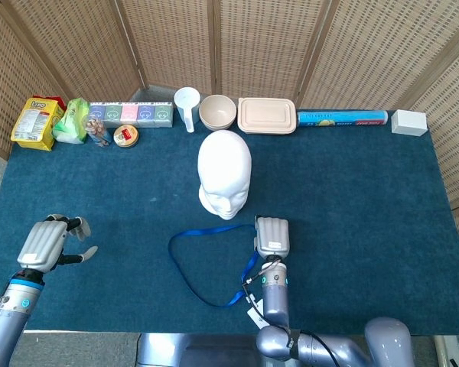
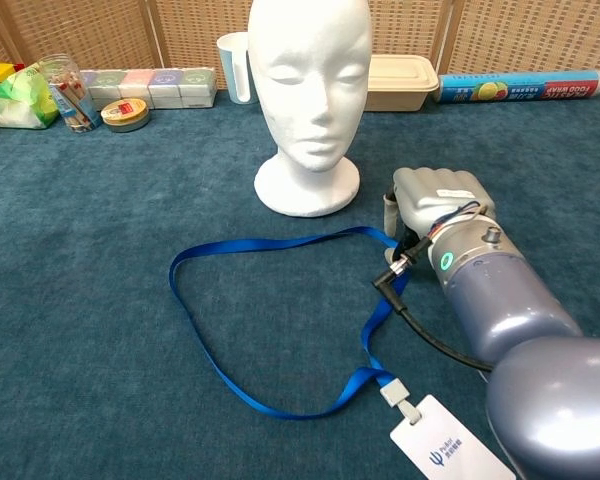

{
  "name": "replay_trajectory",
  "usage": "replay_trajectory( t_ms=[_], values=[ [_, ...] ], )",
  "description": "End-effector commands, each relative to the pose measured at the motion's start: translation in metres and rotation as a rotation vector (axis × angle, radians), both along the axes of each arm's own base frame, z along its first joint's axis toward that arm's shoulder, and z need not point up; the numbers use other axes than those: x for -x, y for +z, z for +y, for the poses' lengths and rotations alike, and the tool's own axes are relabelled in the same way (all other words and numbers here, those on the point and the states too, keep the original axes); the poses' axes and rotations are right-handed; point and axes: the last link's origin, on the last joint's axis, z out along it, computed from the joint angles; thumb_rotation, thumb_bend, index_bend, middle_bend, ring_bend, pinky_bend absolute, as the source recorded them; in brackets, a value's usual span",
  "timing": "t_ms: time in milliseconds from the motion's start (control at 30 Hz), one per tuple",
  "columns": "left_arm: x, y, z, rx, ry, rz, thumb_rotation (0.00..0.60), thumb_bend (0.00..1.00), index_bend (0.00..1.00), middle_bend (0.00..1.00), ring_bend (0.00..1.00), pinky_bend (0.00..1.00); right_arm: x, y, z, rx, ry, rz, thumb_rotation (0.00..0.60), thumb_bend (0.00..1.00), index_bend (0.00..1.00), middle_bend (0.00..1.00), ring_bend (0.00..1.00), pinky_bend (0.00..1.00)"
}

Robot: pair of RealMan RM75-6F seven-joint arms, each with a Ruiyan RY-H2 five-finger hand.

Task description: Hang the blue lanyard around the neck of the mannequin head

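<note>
My right hand [image 2: 435, 198] sits curled over the blue lanyard [image 2: 280, 320]; grip unclear. At two o'clock, a roll [image 2: 525, 86] reads "FOOD WRAP".

The whole blue table [image 1: 382, 229] is seen by the head view from high above, looking steeply down, with the wicker screens [image 1: 260, 46] at the top edge. The chest view is set low and close at the table's near edge, looking down at an angle across it toward the screens. The mannequin head [image 1: 224, 174], the blue lanyard [image 1: 206, 260] and the right hand [image 1: 271, 236] are shared by both views.
</note>
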Motion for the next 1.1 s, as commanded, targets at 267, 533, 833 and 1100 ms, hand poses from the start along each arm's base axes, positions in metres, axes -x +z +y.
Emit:
replay_trajectory(
  t_ms=[267,533,833,1100],
  values=[
    [0.0013,0.0005,-0.0006,-0.001,0.004,-0.002,0.514,0.23,0.50,0.57,0.49,0.29,0.0024,-0.0023,-0.0010,-0.006,-0.006,0.008,0.600,0.40,0.50,0.85,1.00,1.00],
    [0.0025,0.0017,-0.0011,-0.007,0.008,-0.004,0.511,0.23,0.50,0.57,0.49,0.29,0.0023,-0.0041,-0.0023,-0.011,-0.004,0.013,0.600,0.40,0.51,0.85,1.00,1.00],
    [0.0041,0.0016,-0.0008,-0.008,0.012,-0.007,0.512,0.23,0.50,0.57,0.49,0.29,0.0031,-0.0022,-0.0072,-0.004,-0.006,0.017,0.600,0.40,0.52,0.85,1.00,1.00],
    [0.0041,0.0002,-0.0007,-0.004,0.013,-0.011,0.514,0.23,0.50,0.57,0.49,0.29,0.0060,-0.0010,-0.0098,-0.012,-0.011,0.025,0.600,0.41,0.52,0.85,1.00,1.00]
  ],
)
